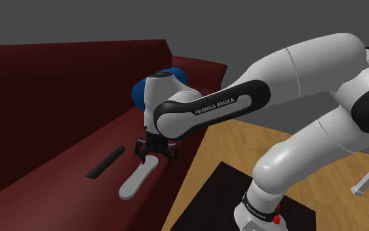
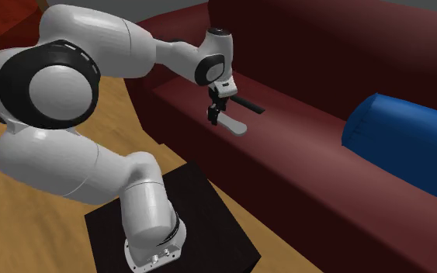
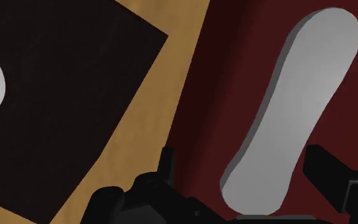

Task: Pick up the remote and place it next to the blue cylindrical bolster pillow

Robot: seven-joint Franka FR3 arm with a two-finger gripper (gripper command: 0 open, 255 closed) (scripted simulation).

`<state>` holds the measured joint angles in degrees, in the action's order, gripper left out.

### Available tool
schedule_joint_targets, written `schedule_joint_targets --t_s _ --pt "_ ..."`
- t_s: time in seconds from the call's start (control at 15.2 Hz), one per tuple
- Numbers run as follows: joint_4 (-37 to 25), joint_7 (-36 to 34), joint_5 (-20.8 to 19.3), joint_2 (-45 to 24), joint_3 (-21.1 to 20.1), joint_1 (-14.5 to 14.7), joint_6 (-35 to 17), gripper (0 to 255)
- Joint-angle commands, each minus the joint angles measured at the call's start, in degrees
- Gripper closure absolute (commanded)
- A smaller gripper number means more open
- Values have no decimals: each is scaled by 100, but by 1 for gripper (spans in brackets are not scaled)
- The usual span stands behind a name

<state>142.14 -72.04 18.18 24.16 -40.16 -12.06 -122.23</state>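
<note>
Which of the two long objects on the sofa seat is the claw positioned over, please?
The pale grey remote with rounded ends: the open claw straddles one end without touching it. The slim black bar lies apart, nearer the backrest of the sofa.

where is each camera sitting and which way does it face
Shoulder view: beside and behind the stand, looking down along the white arm at the dark red sofa, grey remote and blue bolster pillow.
Second exterior view: on the sofa's floor side, facing its seat; whole arm, stand, open gripper over the remote.
Wrist view: on the hand, looking down at the remote between two black fingers.
Shared: all show the remote.
</note>
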Motion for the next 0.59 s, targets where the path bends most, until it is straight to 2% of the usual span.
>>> schedule_joint_targets --t_s 0.0,0.2,0.53 --pt "-195 -807 -207 -448 -415 -297 -380 0" --pt "-595 -2132 -913 -1279 -1055 -858 -853 0" --pt "-511 -2477 -1282 -1671 -1225 -989 -1235 0"
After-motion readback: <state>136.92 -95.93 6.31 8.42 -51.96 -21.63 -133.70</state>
